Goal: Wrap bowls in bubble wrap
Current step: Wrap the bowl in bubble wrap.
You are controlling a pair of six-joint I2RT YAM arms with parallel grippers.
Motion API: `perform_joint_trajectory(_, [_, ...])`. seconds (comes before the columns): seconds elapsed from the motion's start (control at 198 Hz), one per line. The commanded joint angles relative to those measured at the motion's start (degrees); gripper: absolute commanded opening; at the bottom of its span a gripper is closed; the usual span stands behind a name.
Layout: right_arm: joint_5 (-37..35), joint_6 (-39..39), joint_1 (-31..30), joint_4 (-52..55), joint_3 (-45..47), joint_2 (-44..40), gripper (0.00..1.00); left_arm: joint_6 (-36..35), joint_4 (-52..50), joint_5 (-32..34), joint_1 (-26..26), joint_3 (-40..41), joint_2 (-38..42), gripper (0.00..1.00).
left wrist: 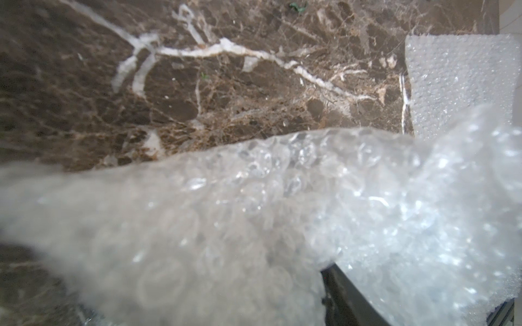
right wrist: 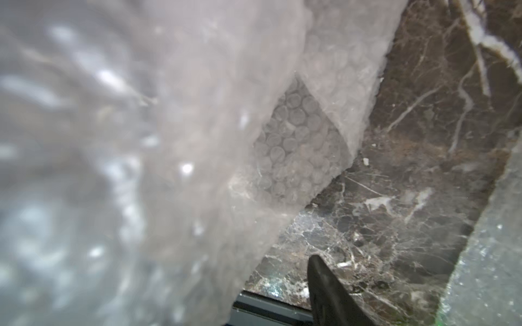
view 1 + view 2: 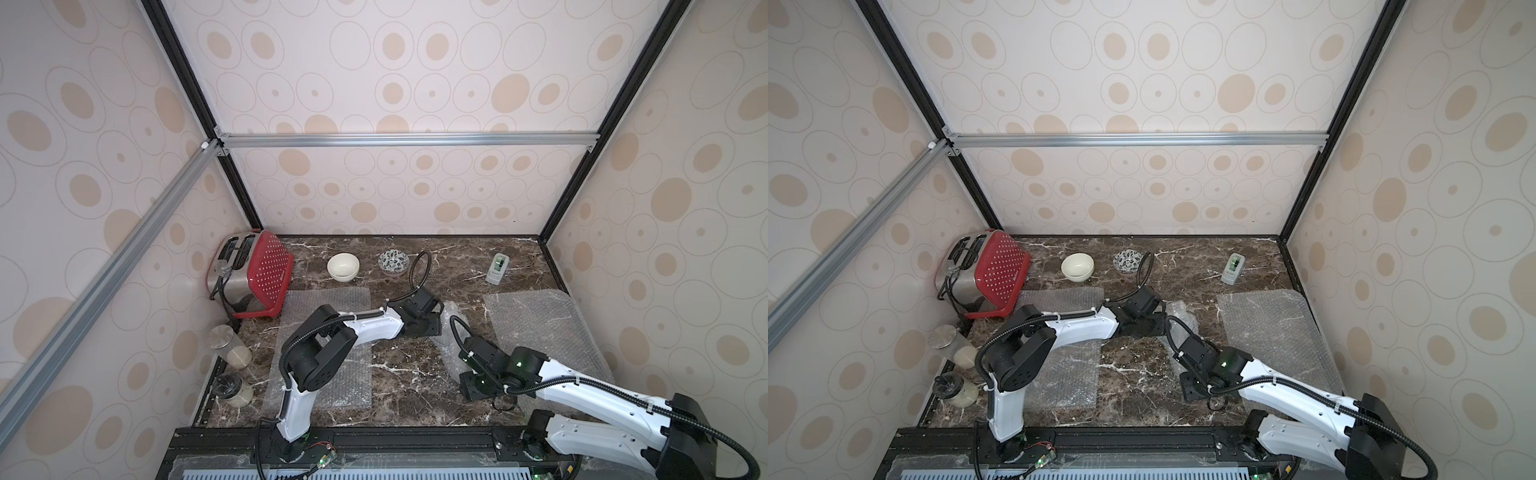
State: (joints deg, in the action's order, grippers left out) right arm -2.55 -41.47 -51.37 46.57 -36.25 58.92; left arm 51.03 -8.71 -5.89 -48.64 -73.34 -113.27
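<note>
Two bowls stand at the back of the marble table in both top views: a plain cream one (image 3: 343,267) (image 3: 1077,267) and a leaf-patterned one (image 3: 393,262) (image 3: 1128,261). A crumpled piece of bubble wrap (image 3: 451,332) (image 3: 1183,316) lies mid-table between my grippers. My left gripper (image 3: 430,326) reaches into it from the left. In the left wrist view the wrap (image 1: 254,211) drapes over the jaws and one dark finger (image 1: 347,299) shows. My right gripper (image 3: 469,386) is open at the bundle's near side. Its visible finger (image 2: 330,293) stands apart from the wrap (image 2: 169,169), with bare marble between.
Flat bubble wrap sheets lie at the left (image 3: 328,374) and right (image 3: 544,328). A red toaster (image 3: 253,276) stands in the back left corner, with two lidded glass jars (image 3: 228,347) (image 3: 232,388) along the left wall. A tape dispenser (image 3: 498,268) sits at the back right.
</note>
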Motion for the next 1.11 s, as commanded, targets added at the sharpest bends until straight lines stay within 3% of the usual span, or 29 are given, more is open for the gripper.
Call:
perform_joint_trajectory(0.0, [-4.3,-2.6,-0.2,-2.6,0.4,-1.6,0.47,-0.7,-1.0,1.1,0.3,-1.4,-1.5,0.64])
perform_joint_trajectory(0.066, [-6.3,-2.5,-0.2,-3.3,0.3,-2.4,0.40,-0.8,-0.7,1.0,0.3,-1.3,-1.8,0.64])
perform_joint_trajectory(0.304, [-6.5,-0.9,-0.1,-5.8,-1.6,-0.4,0.33,-0.8,-0.1,0.0,0.3,-1.5,-2.1,0.64])
perform_joint_trajectory(0.44, [-7.4,-0.5,-0.2,-4.7,-2.3,-0.2,0.00,-1.0,-0.3,-0.1,0.3,-1.5,-2.1,0.64])
perform_joint_trajectory(0.673, [-9.8,4.8,-0.2,-1.7,-9.3,-0.7,0.00,-1.3,0.1,0.3,0.3,-0.9,-2.3,0.63])
perform_joint_trajectory(0.906, [-11.0,13.1,3.3,-5.0,-18.6,7.0,0.00,-1.0,1.2,0.1,0.2,-0.1,-2.6,0.63])
perform_joint_trajectory(1.108, [0.8,16.8,13.8,-15.9,-19.7,11.5,0.00,-0.8,2.2,0.7,-0.1,1.6,-1.8,0.63])
